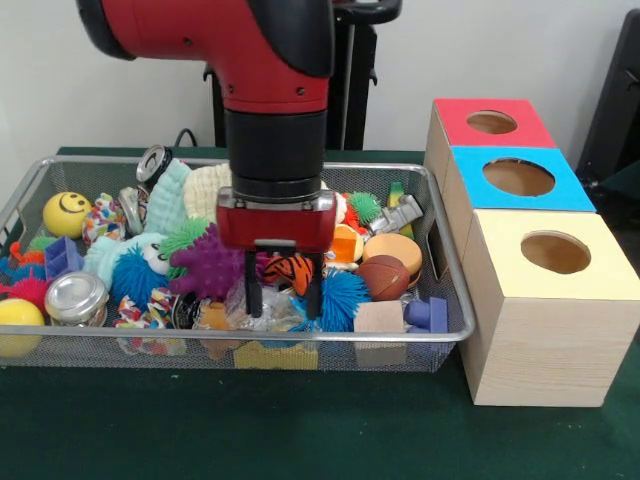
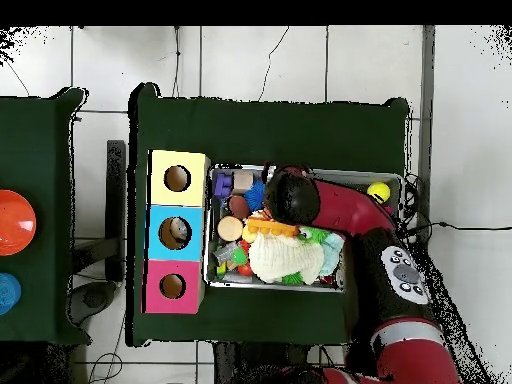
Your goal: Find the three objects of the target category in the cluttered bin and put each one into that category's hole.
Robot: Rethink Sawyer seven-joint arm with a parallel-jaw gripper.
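Cluttered bin (image 1: pixel 440 262) of wire mesh, set on green tabletop (image 1: pixel 300 430), near its middle, heaped with toys. Beside it, row of three boxes with holes: yellow box (image 1: pixel 553 300), blue box (image 1: pixel 520 180), red box (image 1: pixel 490 122). Claw (image 1: pixel 285 297) lowered into the pile, fingers parted, straddling a tiger-striped toy (image 1: pixel 288 270); grasp uncertain.

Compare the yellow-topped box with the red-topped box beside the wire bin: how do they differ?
The yellow-topped box stands at the near end of the row in the front view; the red-topped box stands at the far end. The yellow-topped box shows its pale wooden front and side; the red-topped box is mostly hidden behind the blue-topped box. Both have one round hole in a coloured top and sit on the green table.
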